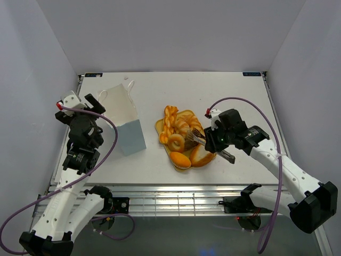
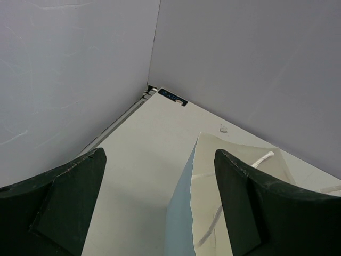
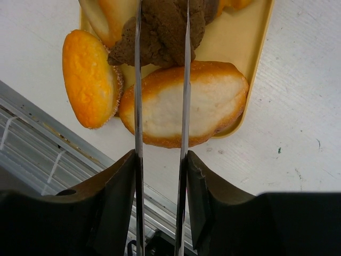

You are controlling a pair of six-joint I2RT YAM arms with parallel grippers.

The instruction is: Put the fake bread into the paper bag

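Logging our right end effector (image 1: 196, 135) astride the dark brown pastry (image 3: 162, 32) on the tray (image 3: 256, 42), grip unclear to us, and left end effector (image 2: 159, 160) wide apart in the air beside the paper bag (image 1: 125, 120), empty.

The white tabletop (image 1: 234, 96) carries a paper bag (image 1: 125, 125) standing upright toward its left side. A flat yellow tray (image 3: 240, 42) loaded with fake bread (image 1: 176, 141) lies near the middle, apart from the bag.

You've got glossy golden-orange fake bread (image 1: 180, 159), plus one dark brown piece (image 3: 165, 26). Tray (image 3: 248, 37) is flat yellow. Paper bag (image 1: 132, 137) is white with a pale-blue face. Worktop (image 1: 229, 90) white, cables (image 1: 115, 136) purple.
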